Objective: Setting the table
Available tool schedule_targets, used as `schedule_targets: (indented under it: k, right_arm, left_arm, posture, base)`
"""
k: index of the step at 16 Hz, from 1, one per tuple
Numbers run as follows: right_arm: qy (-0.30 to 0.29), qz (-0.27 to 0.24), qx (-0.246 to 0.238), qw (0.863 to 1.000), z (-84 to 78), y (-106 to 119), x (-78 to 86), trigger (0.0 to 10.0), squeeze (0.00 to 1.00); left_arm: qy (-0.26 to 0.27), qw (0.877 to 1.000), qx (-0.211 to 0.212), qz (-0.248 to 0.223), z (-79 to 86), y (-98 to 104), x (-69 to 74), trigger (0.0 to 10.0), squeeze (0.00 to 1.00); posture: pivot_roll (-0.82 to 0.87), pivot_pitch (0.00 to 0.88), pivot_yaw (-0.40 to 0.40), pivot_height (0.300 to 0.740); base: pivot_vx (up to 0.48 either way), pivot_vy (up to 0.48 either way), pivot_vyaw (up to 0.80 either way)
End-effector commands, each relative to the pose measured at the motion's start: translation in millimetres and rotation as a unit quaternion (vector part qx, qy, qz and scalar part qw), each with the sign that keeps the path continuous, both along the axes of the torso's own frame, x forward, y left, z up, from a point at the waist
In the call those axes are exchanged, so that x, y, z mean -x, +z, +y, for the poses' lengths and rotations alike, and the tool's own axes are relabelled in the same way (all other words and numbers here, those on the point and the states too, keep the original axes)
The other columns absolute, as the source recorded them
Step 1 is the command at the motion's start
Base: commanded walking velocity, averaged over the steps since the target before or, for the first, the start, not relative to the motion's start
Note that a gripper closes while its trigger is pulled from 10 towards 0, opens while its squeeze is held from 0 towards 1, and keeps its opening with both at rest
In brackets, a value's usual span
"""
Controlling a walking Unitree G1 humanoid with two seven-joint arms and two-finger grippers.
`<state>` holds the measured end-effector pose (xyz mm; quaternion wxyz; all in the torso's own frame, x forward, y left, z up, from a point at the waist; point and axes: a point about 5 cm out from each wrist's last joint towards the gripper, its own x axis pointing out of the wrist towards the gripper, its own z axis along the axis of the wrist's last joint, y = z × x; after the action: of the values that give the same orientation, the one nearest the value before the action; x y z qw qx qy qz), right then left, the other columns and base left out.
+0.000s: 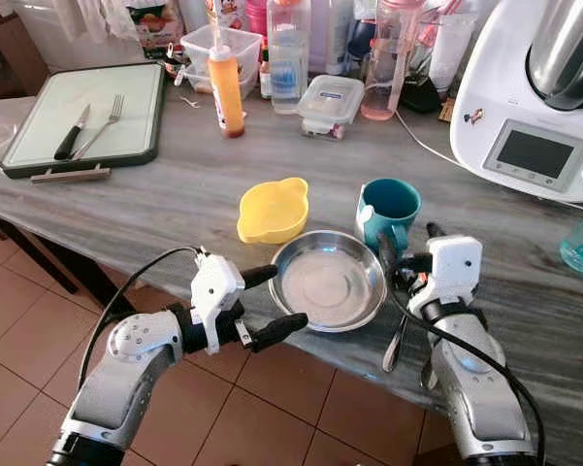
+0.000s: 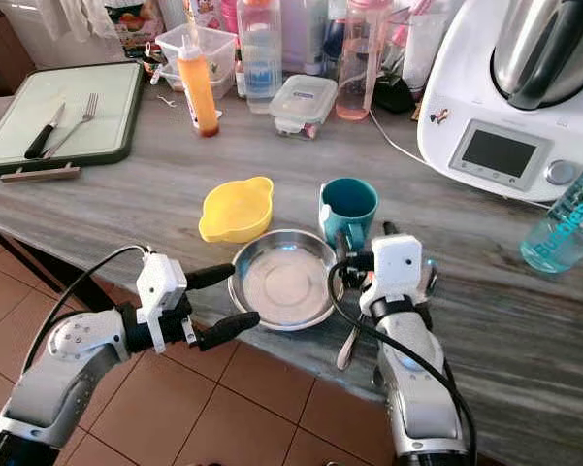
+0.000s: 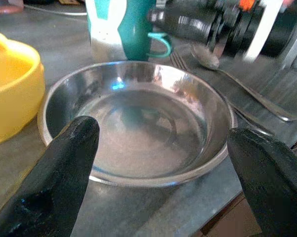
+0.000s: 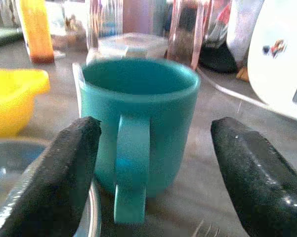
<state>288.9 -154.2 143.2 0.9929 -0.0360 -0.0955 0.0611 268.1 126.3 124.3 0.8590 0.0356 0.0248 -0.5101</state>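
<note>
left claw (image 1: 272,304) spread wide, empty, just beside the steel bowl (image 1: 328,282) at the worktop (image 1: 175,194) edge. right claw (image 4: 153,177) spread wide, empty, facing the teal mug (image 4: 138,133).

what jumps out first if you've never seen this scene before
The steel bowl near the counter's front edge draws the eye, framed by both robot arms: the left hand open beside its rim, the right hand open just in front of the teal mug. A bright yellow bowl sits close behind the steel one, and a big white kitchen machine stands at the right.
</note>
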Motion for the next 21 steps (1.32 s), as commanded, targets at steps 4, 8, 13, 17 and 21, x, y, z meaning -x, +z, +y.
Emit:
schedule_targets:
  k: [4,8,13,17,21]
  right_arm:
    - [0.012,-0.014,-0.015,1.000,9.4,9,8.9,10.0,1.00]
    - [0.030,-0.040,-0.001,0.999,20.5,22,19.7,10.0,1.00]
    - [0.053,-0.071,0.042,0.995,38.4,39,41.2,10.0,1.00]
    - [0.019,-0.069,0.039,0.997,28.6,42,54.3,10.0,1.00]
    - [-0.013,-0.067,0.039,0.997,11.6,44,62.0,10.0,1.00]
  left_arm:
    - [-0.011,1.000,-0.009,0.002,0.1,-6,1.3,10.0,0.00]
    - [-0.013,1.000,-0.008,-0.001,-0.5,-8,-0.6,10.0,0.00]
    - [-0.011,1.000,-0.001,-0.009,-3.4,-5,-5.9,10.0,0.00]
    - [0.030,0.999,0.008,-0.028,-3.7,4,-14.4,10.0,0.00]
    - [0.047,0.998,0.015,-0.047,-6.7,17,-19.5,10.0,0.00]
  posture:
    - [0.06,0.145,0.044,0.740]
    - [0.05,0.140,0.048,0.740]
    - [0.05,0.134,0.056,0.740]
    - [0.04,0.127,0.065,0.740]
    - [0.04,0.124,0.057,0.740]
  base:
    - [0.000,0.000,0.00]
    - [0.000,0.000,0.00]
    - [0.000,0.000,0.00]
    - [0.000,0.000,0.00]
    - [0.000,0.000,0.00]
